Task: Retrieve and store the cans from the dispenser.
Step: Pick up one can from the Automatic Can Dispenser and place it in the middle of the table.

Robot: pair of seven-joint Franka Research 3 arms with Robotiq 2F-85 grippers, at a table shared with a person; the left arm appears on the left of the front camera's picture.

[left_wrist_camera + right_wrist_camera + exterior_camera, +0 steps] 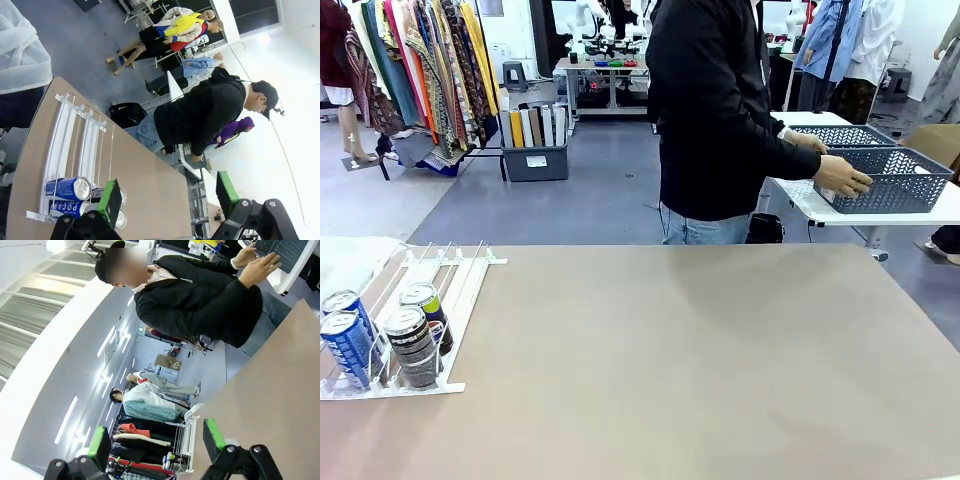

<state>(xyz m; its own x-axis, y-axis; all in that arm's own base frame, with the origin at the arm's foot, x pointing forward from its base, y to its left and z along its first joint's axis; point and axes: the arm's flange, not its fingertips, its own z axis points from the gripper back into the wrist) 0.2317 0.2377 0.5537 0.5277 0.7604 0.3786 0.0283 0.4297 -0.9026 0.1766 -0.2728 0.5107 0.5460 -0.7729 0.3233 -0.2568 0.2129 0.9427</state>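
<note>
The white dispenser (pixel 440 290) slopes down at the table's left edge. At its low end stand two blue cans (pixel 347 345) with white lettering and two dark cans (pixel 412 345) with silver tops. In the left wrist view the dispenser (pixel 65 140) and the blue cans (pixel 70 188) lie beyond my left gripper (pixel 168 197), which hangs open above the table, its green pads wide apart and holding nothing. My right gripper (pixel 157 440) is open too, with nothing between its fingers. The dispenser (pixel 186 440) shows small and far off past it.
A person in a black jacket (pixel 710 110) stands at the far side, turned to the picture's right, both hands on a dark grey mesh basket (pixel 895 180) on a white side table. A second basket lies behind it. The brown table (pixel 700 360) stretches right of the dispenser.
</note>
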